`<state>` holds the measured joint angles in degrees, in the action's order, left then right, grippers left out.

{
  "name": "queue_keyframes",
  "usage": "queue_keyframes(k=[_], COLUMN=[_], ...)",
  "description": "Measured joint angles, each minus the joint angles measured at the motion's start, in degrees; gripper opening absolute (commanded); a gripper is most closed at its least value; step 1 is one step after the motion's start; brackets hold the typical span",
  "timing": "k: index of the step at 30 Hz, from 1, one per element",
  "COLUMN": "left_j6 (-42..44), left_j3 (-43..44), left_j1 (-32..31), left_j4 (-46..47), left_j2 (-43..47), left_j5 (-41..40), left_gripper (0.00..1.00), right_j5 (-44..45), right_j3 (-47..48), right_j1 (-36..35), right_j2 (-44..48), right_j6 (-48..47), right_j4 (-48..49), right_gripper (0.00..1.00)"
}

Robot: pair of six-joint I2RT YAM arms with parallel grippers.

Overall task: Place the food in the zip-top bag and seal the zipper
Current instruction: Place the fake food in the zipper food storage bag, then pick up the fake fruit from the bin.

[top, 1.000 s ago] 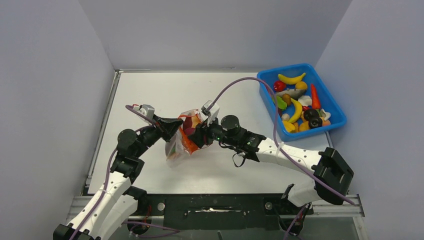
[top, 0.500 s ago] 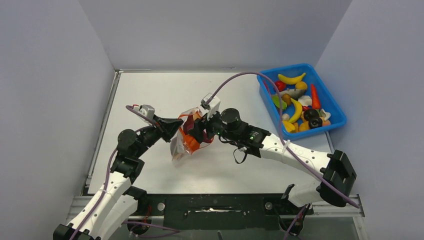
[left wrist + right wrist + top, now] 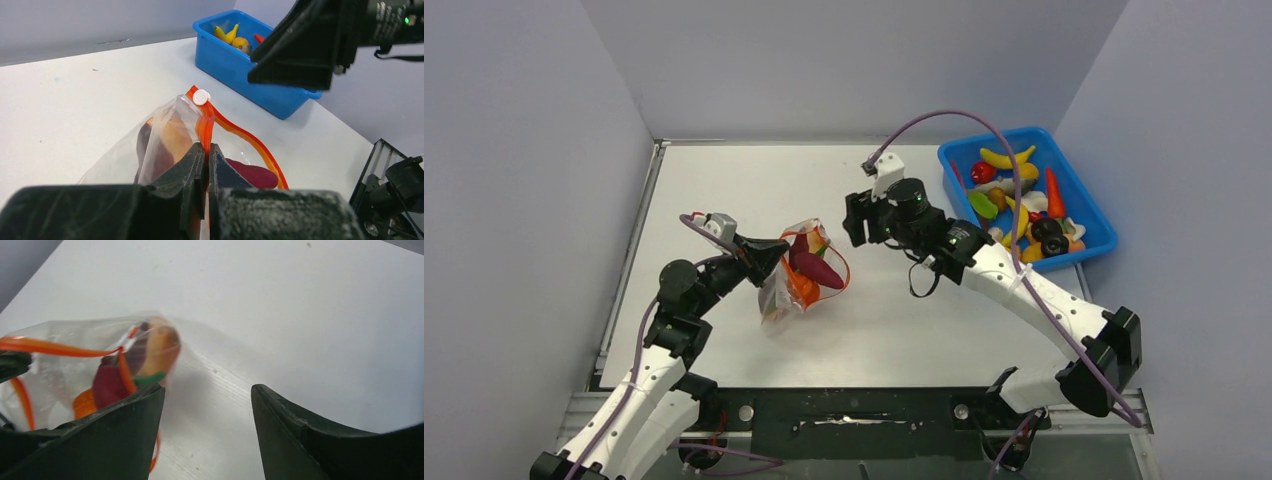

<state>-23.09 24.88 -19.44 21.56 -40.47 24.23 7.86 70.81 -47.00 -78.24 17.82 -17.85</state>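
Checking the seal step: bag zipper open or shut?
Open. The zipper spreads in a wide loop, with the eggplant showing through the mouth of the zip-top bag; the left gripper pinches one rim.

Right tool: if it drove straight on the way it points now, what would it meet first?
Probably the white tabletop: the right wrist view shows only table between the open right tool's tips. The clear crinkly zip-top bag lies just beside that line and might get brushed.

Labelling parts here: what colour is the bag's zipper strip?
Red-orange; the zipper shows best in the left wrist view.
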Motion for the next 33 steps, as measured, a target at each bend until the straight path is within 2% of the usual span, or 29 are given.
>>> queue_keyframes(k=[4, 12, 17, 21, 25, 33], left_j6=[2.71, 6.21, 7.08, 7.30, 7.37, 7.67], left_j3=[0.00, -1.16, -1.18, -1.36, -1.51, -1.53], left_j1=[0.00, 0.00, -0.02, -0.02, -0.02, -0.02], left_j4=[-2.08, -3.56, -4.17, -4.68, -5.14, -5.31], left_j2=[1.66, 3.08, 3.08, 3.15, 3.26, 3.30], left_j5=[0.24, 0.92, 1.40, 1.55, 1.57, 1.60], left_gripper=[0.00, 0.00, 0.00, 0.00, 0.00, 0.00], right_j5=[2.34, 14.95, 18.08, 18.18, 16.70, 8.55], right_j3=[2.49, 6.64, 6.69, 6.69, 6.69, 7.91], right_j1=[5.99, 12.63, 22.60, 30.10, 36.70, 46.64], right_j2=[-0.42, -3.91, -7.30, -9.44, -12.00, -21.59], right_j6=[-1.88, -11.41, -16.83, -19.12, -20.72, -21.92], right_j4=[-3.39, -5.79, -5.38, -4.79, -3.65, -1.31], right_gripper=[0.63, 0.53, 0.50, 0.50, 0.58, 0.59])
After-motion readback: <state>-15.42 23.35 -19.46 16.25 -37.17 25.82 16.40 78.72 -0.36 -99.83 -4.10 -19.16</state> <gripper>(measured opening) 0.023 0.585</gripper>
